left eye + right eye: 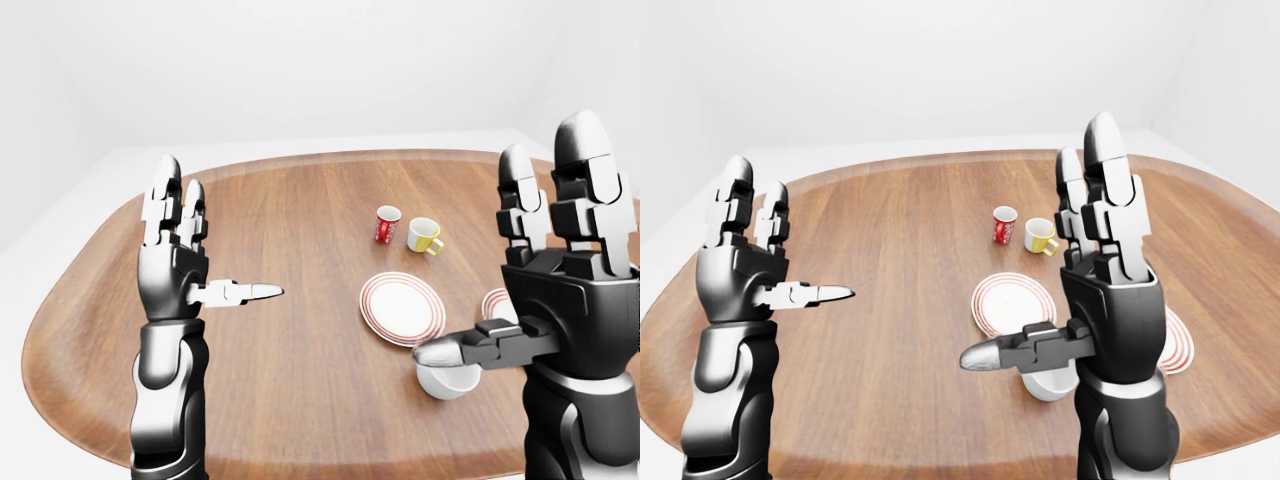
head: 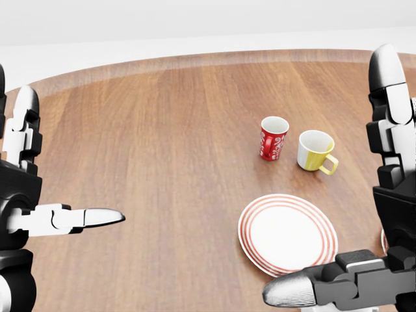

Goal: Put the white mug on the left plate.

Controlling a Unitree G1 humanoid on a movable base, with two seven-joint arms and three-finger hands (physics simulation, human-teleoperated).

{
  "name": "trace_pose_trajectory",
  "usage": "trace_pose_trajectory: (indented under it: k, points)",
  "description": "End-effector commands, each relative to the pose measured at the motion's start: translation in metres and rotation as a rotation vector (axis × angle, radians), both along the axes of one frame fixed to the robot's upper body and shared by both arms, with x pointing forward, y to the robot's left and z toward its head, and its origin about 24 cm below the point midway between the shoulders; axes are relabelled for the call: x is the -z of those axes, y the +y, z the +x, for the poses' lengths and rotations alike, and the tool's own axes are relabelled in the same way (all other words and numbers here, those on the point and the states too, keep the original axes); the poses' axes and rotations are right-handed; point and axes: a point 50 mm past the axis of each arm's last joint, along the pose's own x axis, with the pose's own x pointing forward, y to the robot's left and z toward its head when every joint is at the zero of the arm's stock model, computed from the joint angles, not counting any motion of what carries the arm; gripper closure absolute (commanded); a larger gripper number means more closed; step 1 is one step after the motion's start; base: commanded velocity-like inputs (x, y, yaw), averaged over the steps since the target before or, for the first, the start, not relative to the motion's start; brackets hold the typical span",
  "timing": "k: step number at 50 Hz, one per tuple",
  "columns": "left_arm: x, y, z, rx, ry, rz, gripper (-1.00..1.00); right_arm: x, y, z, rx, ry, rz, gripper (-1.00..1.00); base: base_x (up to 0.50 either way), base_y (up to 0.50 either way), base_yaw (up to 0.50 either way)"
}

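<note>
Presently, one white mug (image 1: 446, 380): upright on the table (image 1: 290, 210), directly beneath the right hand's thumb, which crosses over its rim in the left-eye view; whether thumb and mug touch cannot be told.

Right hand (image 1: 560, 270), one: fingers straight and raised, thumb stretched sideways toward the view's left, spread wide, gripping nothing.

Plates, two, each white with red rings. Left plate (image 2: 287, 234): flat on the table, just up and slightly right of the right thumb tip in the head view, bare, apart from the mug. Second plate (image 1: 1175, 340): largely hidden behind the right forearm, its rim showing on that arm's right side in the right-eye view.

Other mugs, two, standing close together, up the view from the left plate and well beyond the right hand: red mug (image 2: 273, 138) with white pattern; yellow mug (image 2: 316, 151) with white inside, its handle to the view's right.

Left hand (image 1: 176, 255), one: well apart from all crockery, across bare wood, fingers upright, thumb pointing toward the plates, spread, holding nothing.
</note>
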Motion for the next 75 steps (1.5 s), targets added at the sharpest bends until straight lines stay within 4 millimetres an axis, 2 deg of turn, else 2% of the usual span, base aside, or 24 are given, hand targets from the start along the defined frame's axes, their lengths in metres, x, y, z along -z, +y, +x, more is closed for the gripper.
trace_pose_trajectory:
  k: [1, 20, 35, 45, 53, 63, 75]
  points:
    - [0.001, 0.000, 0.000, 0.000, 0.004, 0.002, -0.97, 0.011, 0.009, -0.009, 0.019, 0.068, -0.168, -1.00, 0.00, 0.00, 0.00]
    - [0.001, 0.001, 0.001, -0.002, 0.005, -0.007, -0.97, 0.027, 0.013, -0.007, 0.030, 0.176, -0.313, -1.00, 0.00, 0.00, 0.00]
    - [0.002, 0.002, 0.002, -0.003, 0.010, -0.010, -0.97, 0.020, 0.014, -0.010, 0.043, 0.142, -0.388, -1.00, 0.00, 0.00, 0.00]
    - [0.003, 0.003, 0.003, -0.008, 0.018, -0.011, -0.97, 0.025, 0.016, -0.010, 0.018, 0.183, -0.485, -1.00, 0.00, 0.00, 0.00]
    - [0.003, 0.003, 0.002, -0.007, 0.017, -0.010, -0.97, 0.037, 0.016, -0.009, 0.014, 0.266, -0.559, -1.00, 0.00, 0.00, 0.00]
    - [0.004, 0.003, 0.002, -0.008, 0.017, -0.009, -0.97, 0.040, 0.016, -0.013, 0.002, 0.306, -0.653, -1.00, 0.00, 0.00, 0.00]
    - [0.004, 0.003, 0.001, -0.008, 0.018, -0.009, -0.97, 0.040, 0.011, -0.010, 0.047, 0.321, -0.671, -1.00, 0.00, 0.00, 0.00]
